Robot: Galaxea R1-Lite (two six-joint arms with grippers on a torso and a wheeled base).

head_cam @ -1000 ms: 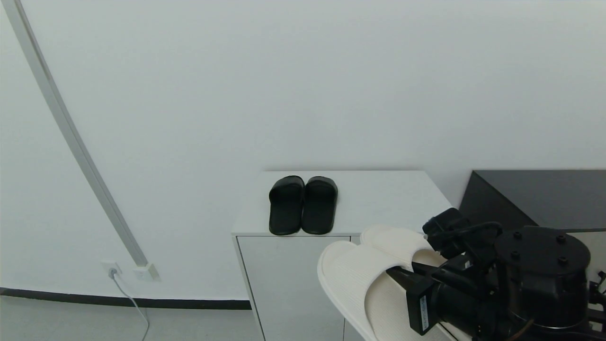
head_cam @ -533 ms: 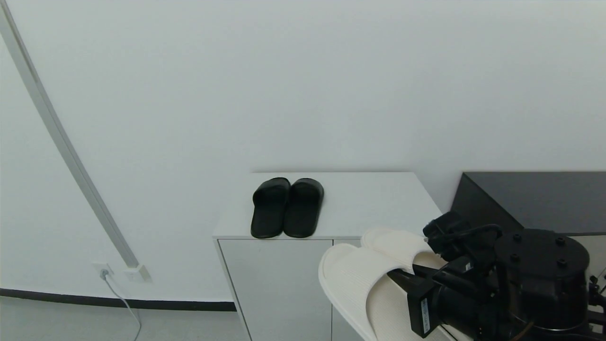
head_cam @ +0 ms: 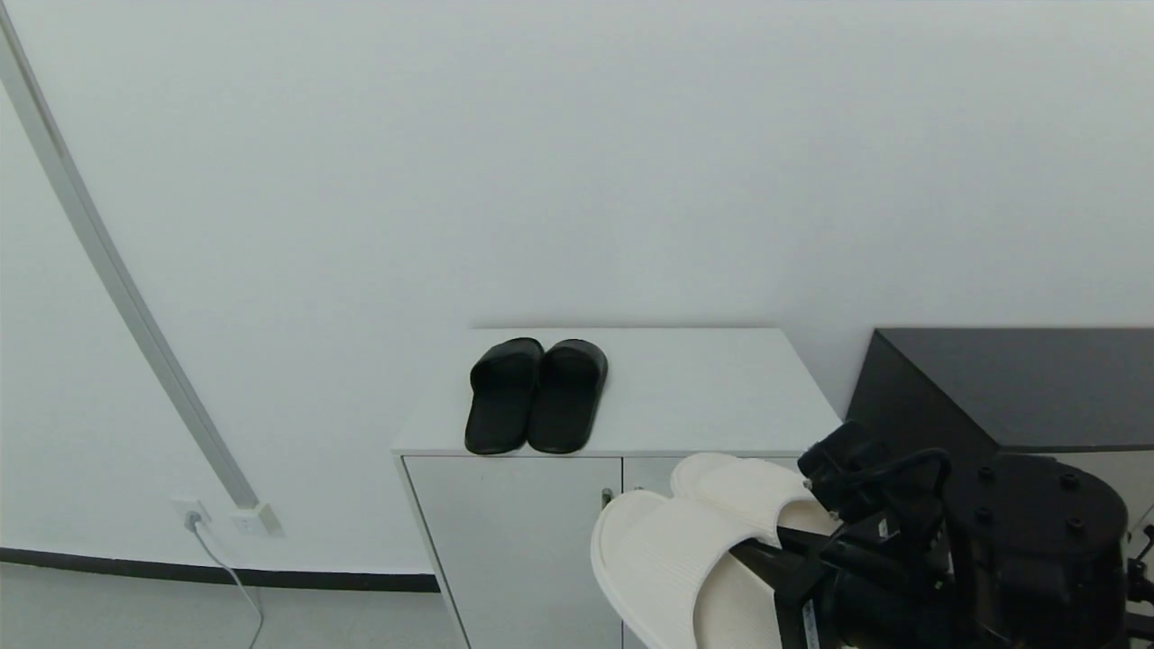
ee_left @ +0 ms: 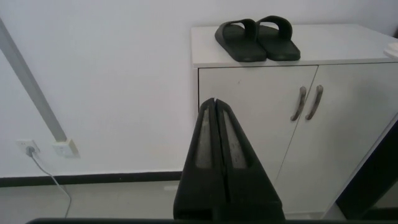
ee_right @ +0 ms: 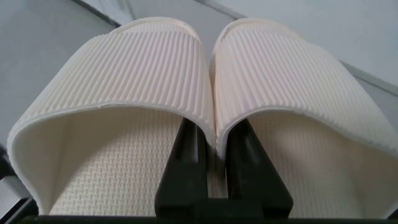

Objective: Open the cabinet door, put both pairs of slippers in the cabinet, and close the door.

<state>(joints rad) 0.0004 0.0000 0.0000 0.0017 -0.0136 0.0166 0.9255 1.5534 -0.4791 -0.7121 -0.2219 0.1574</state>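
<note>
A pair of black slippers [head_cam: 536, 395] [ee_left: 258, 38] lies side by side on the left part of the white cabinet's top [head_cam: 703, 388]. Both cabinet doors [ee_left: 249, 143] are closed, with two upright handles [ee_left: 308, 102] at the middle seam. My right gripper [head_cam: 766, 545] [ee_right: 214, 146] holds a pair of white ribbed slippers [head_cam: 676, 550] [ee_right: 155, 81] in front of the cabinet's right door. One finger sits inside each slipper, pinching their adjoining sides. My left gripper [ee_left: 215, 102] is shut and empty, low down and facing the left door.
A dark cabinet [head_cam: 1019, 379] stands right of the white one. On the wall at the left a grey conduit [head_cam: 117, 279] runs down to sockets [head_cam: 225, 518], and a cable [head_cam: 239, 581] hangs to the floor.
The head camera has shifted, so the cabinet sits further left in the picture and a door handle has come into sight. The white slippers stay in my right gripper, slightly lower in the picture.
</note>
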